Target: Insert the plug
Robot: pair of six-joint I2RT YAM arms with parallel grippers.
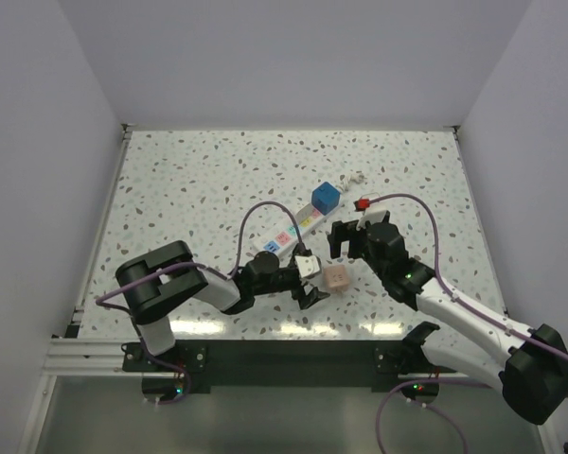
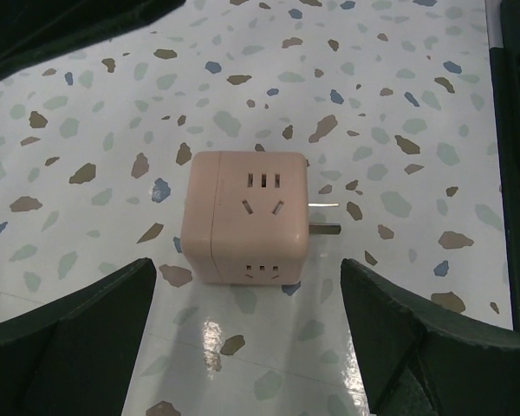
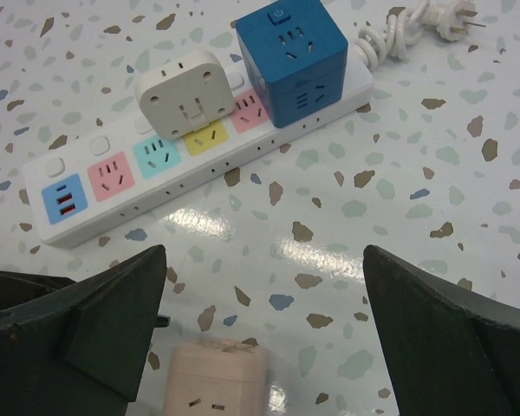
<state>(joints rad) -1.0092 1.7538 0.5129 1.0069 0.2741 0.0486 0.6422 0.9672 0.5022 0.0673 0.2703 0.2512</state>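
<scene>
A pink cube plug (image 2: pixel 247 217) lies on the speckled table with its two metal prongs (image 2: pixel 325 217) pointing toward the table's near edge. It also shows in the top view (image 1: pixel 336 277) and at the bottom of the right wrist view (image 3: pixel 215 379). My left gripper (image 2: pixel 245 290) is open and empty, with the cube just ahead of its fingertips. My right gripper (image 3: pixel 264 260) is open and empty and hovers above the table between the cube and the white power strip (image 3: pixel 199 160). The strip (image 1: pixel 289 235) holds a blue cube (image 3: pixel 290 56) and a white adapter (image 3: pixel 184 94).
The strip's coiled white cord and plug (image 3: pixel 416 17) lie past the blue cube (image 1: pixel 325 197). A small red part (image 1: pixel 363 202) sits by the right arm's purple cable. White walls close in the table on three sides.
</scene>
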